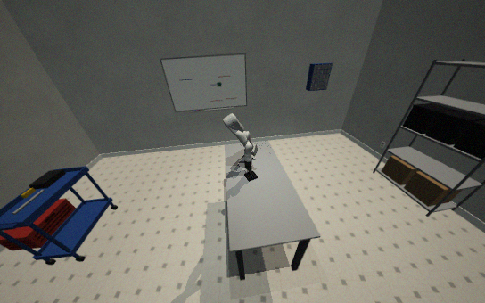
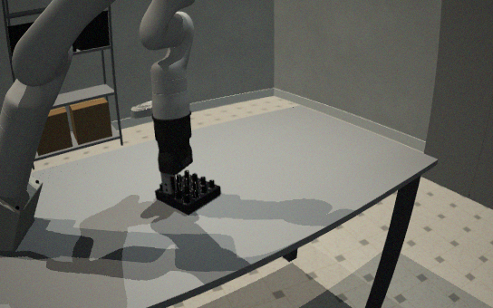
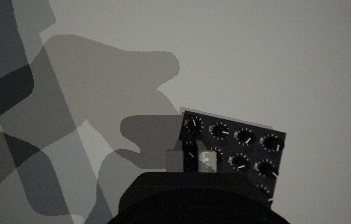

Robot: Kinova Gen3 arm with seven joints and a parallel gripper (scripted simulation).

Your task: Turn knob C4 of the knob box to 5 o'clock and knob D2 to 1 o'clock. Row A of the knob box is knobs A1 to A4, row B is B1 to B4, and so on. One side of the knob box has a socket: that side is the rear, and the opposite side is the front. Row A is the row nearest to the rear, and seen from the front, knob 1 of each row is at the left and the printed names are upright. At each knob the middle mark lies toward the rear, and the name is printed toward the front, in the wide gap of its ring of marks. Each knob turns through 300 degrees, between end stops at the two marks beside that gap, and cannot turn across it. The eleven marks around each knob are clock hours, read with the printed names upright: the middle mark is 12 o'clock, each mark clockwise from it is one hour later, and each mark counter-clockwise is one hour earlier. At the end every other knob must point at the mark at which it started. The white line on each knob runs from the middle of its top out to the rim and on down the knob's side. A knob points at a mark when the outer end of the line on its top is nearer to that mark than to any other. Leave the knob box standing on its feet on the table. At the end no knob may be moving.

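1. The knob box (image 2: pixel 199 196) stands on the table (image 2: pixel 317 149), near the arm's end of it. The gripper (image 2: pixel 169 180) is down on the corner of the box nearest the arm's base.
2. In the wrist view the fingers sit either side of one knob (image 3: pixel 191 153) by the box's edge, in the second row that shows. They look clenched on it, narrow and steady. I cannot tell which knob it is.
3. The box looks small, stiff and light. I judge that a hard twist or a sideways push could slide it or tip it off its feet, so the turning should stay straight over the knob's axis.
4. The knobs are short, hard posts set close together. The place to hold is the side of one knob, from above, with the fingers kept narrow so they miss the neighbours.
5. Each knob has end stops. Forcing one past a stop would probably drag the whole box round.
6. White lines and rings of marks show on the knobs, but no printed name is readable. I see no brand or label.
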